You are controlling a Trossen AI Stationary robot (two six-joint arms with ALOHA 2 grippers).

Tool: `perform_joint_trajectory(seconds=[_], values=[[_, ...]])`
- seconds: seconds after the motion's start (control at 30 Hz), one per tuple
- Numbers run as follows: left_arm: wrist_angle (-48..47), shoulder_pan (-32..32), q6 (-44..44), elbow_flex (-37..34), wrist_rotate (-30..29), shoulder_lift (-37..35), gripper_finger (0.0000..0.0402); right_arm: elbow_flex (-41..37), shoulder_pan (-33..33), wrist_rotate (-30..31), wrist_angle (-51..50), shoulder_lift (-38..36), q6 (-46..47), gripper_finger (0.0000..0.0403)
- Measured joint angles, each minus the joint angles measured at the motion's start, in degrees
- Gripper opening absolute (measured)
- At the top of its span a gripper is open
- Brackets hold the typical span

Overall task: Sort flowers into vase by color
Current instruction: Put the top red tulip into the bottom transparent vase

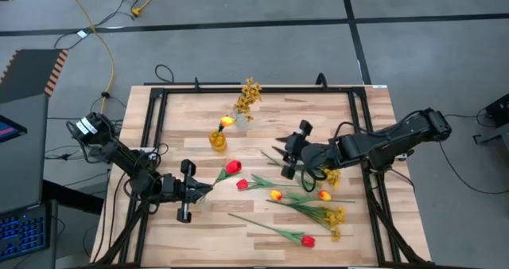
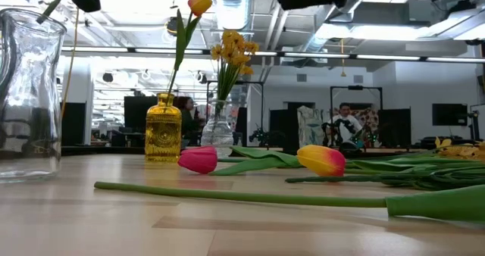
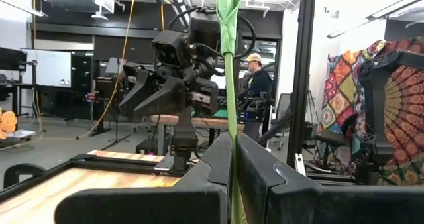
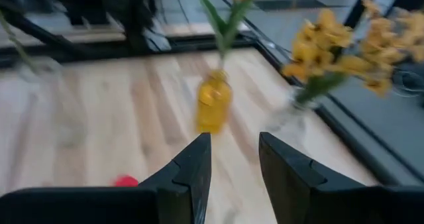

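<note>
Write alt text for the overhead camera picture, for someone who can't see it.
Seen from above, the left gripper is shut on the stem of a red tulip, while the right gripper hangs open and empty over a wooden table. A yellow vase holds a yellow tulip beside a clear vase of mustard blossoms; more flowers lie loose.

Two dark, black-cased jointed arms, looped with black cables. Left gripper [image 1: 208, 188] and right gripper [image 1: 280, 159] ending in matte black wedge-shaped fingers [image 4: 189, 174]. White patch, perhaps a label, by the left arm's base.
</note>
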Motion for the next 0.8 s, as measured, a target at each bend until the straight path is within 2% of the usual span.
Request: perform_joint_trajectory(seconds=[0.3, 0.57, 0.8], values=[[-0.1, -0.1, 0.0, 0.0, -0.5, 0.0, 0.0, -1.4, -0.9, -5.5, 13.7, 4.3, 0.0, 0.0152], [-0.5, -0.1, 0.0, 0.0, -1.4, 0.0, 0.0, -1.4, -1.1, -16.5, 37.6, 14.3, -7.8, 0.0152], [-1.6, -0.1, -0.5, 0.0, -1.4, 0.0, 0.0, -1.4, -1.6, -21.5, 55.3, 20.1, -8.6, 0.0152]])
